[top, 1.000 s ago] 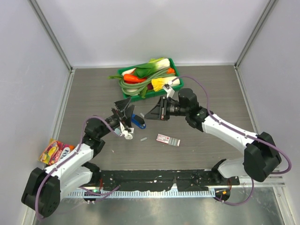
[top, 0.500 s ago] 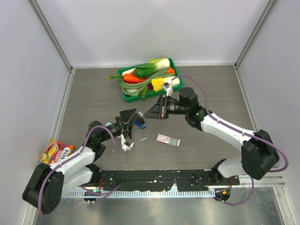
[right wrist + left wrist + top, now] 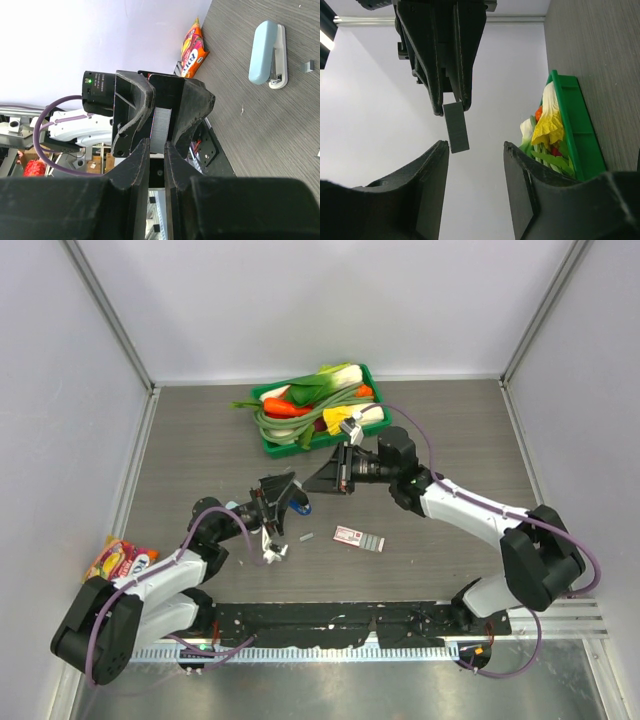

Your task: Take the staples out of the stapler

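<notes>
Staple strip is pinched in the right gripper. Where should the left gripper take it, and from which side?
Grip the free end of the staples sticking out past the right gripper, coming end-on from opposite it. The left gripper has open jaws flanking that end; closing on its two long edges looks safest.

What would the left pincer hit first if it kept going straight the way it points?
The staples, a grey strip pinched in the right pincer, sit right before the open jaws of the left pincer, a bit off-centre. They would likely come first, though depth is hard to judge.
</notes>
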Tool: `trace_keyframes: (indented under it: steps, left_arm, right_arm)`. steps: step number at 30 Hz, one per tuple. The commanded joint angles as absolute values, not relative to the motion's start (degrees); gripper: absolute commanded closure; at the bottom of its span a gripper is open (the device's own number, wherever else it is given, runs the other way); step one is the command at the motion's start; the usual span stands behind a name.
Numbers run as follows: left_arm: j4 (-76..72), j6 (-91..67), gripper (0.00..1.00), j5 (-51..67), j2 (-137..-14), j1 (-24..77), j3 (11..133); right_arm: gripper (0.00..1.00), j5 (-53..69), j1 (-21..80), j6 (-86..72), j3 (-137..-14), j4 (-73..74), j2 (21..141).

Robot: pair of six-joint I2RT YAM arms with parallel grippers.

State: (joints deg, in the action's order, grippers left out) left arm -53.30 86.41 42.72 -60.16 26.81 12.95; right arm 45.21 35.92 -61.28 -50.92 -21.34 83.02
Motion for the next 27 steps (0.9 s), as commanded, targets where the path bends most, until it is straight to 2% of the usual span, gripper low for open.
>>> trace_keyframes:
  steps: [1, 12, 27]
  left_arm:
    - [-58.1, 86.7, 0.50, 43.7, -59.8, 27.2, 14.6]
    - [-58.2, 83.5, 0.57, 40.3, -60.0, 28.3, 17.0]
    - [-58.2, 80.8, 0.79, 39.1, -58.9, 29.3, 16.7]
  right_arm:
    - [0.92, 46.5, 35.8, -63.0, -51.5, -25.9, 83.8]
    - [0.92, 47.3, 35.9, -65.0, -51.8, -29.0, 85.8]
    - [0.91, 47.2, 35.9, -67.0, -51.3, -32.2, 87.4]
